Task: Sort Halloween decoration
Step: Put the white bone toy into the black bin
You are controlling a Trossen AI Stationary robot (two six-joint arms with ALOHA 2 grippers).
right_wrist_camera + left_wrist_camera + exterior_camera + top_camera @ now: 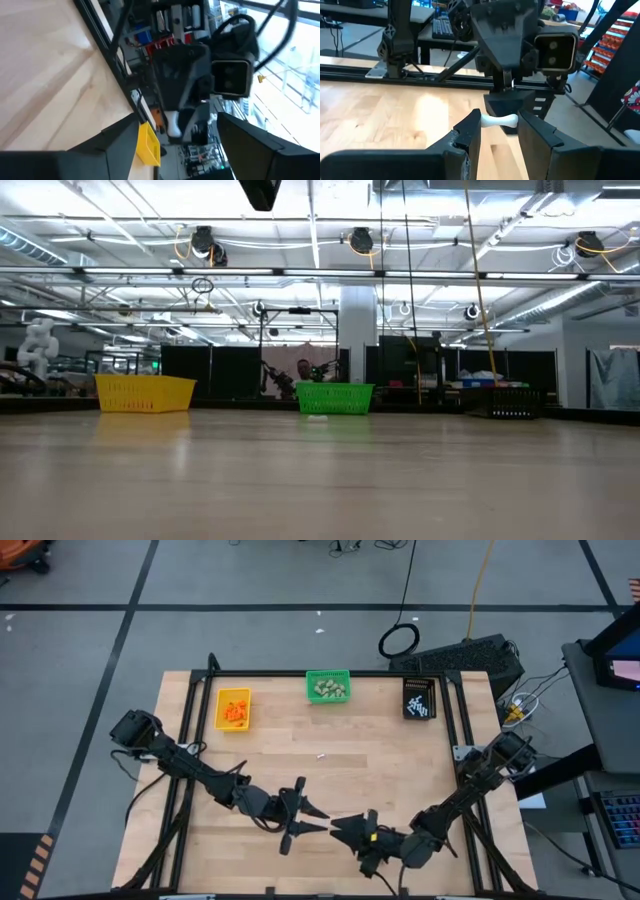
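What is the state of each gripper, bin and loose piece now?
left gripper: shut on white stick
white stick: held between left fingers
right gripper: open, empty
yellow bin: holds orange bits
green bin: holds beige lumps
black bin: holds white sticks
small white piece: loose on table

**Three bins at the far edge of a bare wooden table**

Seen level across the wooden table (pixel 320 480), three small bins stand in a row along its far edge. The yellow bin (pixel 145 393) is at far left, the green bin (pixel 335 398) near the middle, and the black bin (pixel 513 402) at far right, all well apart. A tiny pale piece (pixel 317 417) lies on the table just in front of the green bin; its kind cannot be told. Beyond the table is a large hall with ceiling pipes, hanging cables and dark partitions. A person (pixel 303 370) shows behind the green bin.
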